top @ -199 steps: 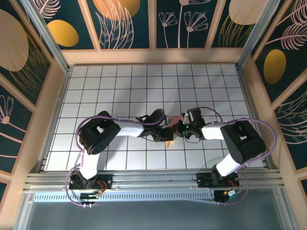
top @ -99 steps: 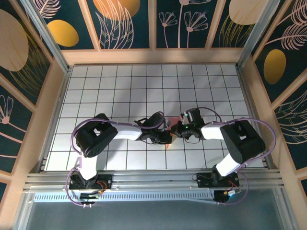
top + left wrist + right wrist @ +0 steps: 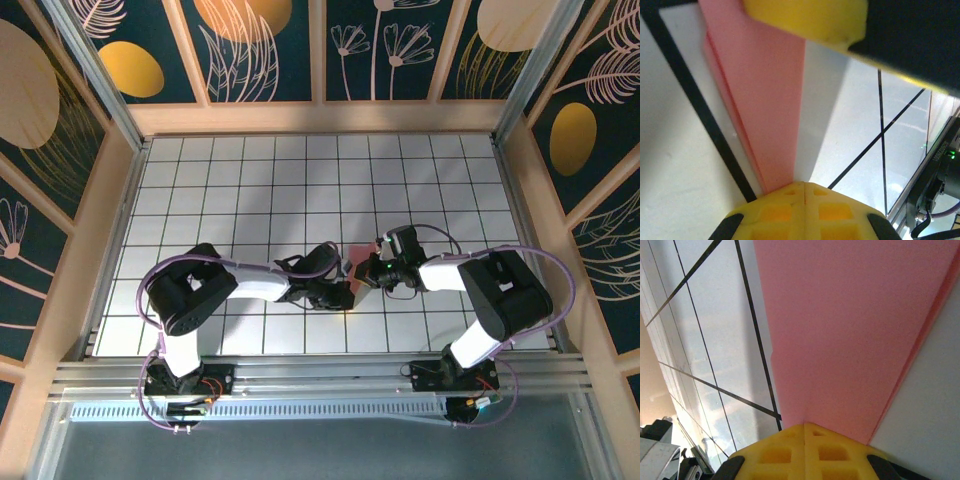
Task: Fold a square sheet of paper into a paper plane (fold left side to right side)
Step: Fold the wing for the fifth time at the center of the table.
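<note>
Salmon-pink paper plane (image 3: 840, 315) is pressed by the closed fingers of the left gripper (image 3: 805, 186) and held in place by the right gripper (image 3: 805, 426), nose to nose near the middle of the grid table (image 3: 250, 190). Its layered length runs straight out from each claw, so both arms seem equally near.

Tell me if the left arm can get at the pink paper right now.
Probably yes: it seems to be touching it. In the left wrist view the pink paper runs straight into the shut left gripper, apparently pressed there. The right gripper looks shut on the same paper but does not block the left.
</note>
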